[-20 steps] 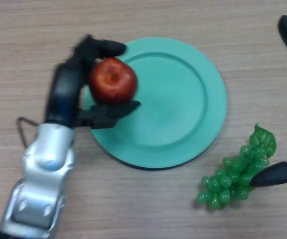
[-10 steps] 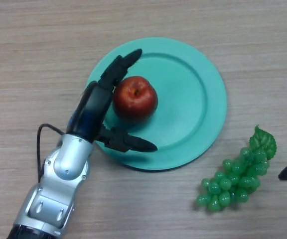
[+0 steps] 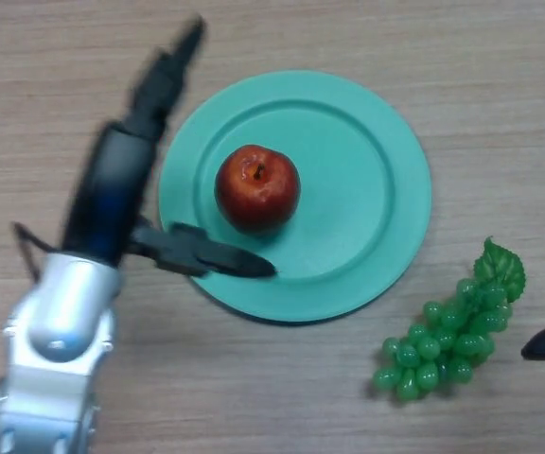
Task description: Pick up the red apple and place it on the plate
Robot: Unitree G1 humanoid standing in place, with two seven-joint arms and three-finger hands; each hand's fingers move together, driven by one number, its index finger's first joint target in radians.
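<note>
Soft even overhead light, faint shadows under plate [image 3: 386,123] and grapes [image 3: 443,340].

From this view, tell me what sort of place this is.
Probably a lab or demo tabletop, not a kitchen: a wood-grain table holding only a green plate with an apple, glossy, fake-looking grapes, and the open left robot hand.
</note>
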